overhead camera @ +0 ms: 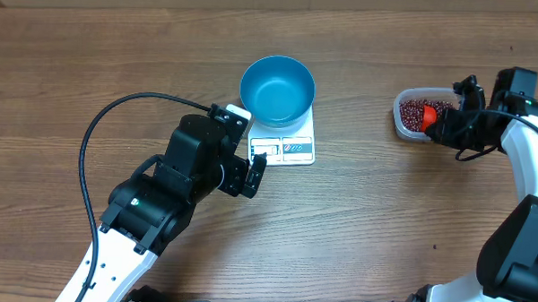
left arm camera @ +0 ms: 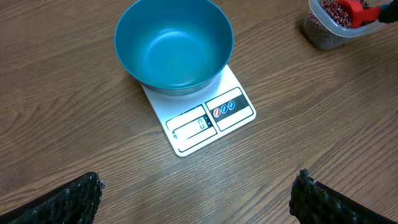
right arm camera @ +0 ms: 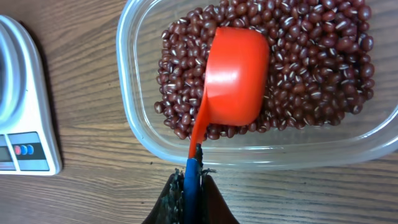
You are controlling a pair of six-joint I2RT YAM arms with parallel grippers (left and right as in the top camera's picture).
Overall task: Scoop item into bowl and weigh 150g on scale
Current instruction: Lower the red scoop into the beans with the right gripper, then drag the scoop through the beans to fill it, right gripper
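- Right wrist view: the right gripper (right arm camera: 189,186) is clamped on the blue end of the handle (right arm camera: 191,177) of the orange scoop (right arm camera: 236,74). Its jaws are pressed together on that thin strip.
- Straight ahead of the fingertips, the scoop's cup lies on the beans (right arm camera: 311,62) with its rounded back to the camera. I cannot see its mouth or tell whether it holds any beans.
- The beans fill the clear tub (right arm camera: 140,134), whose near rim sits just beyond the fingertips.
- Risk: the grip is at the very tip of a narrow handle, so a loaded cup may twist in the jaws and tip.
- Risk: the tub looks light, and a hard push through the heap could slide it or flick beans over the rim.
- Off to the gripper's left, well apart across bare table, is the scale (left arm camera: 211,121), with the empty blue bowl (left arm camera: 174,50) sitting on it.
- Risk: that long carry gives a heaped scoop time to shed beans onto the wood, where they count for nothing.
- Risk: a full dump late in the filling could overshoot the target weight.
- Farthest away, the left gripper (left arm camera: 196,202) hangs spread wide just short of the scale's front and holds nothing.
- Risk: if it sinks low, any drift forward could nudge the scale and spoil the reading.
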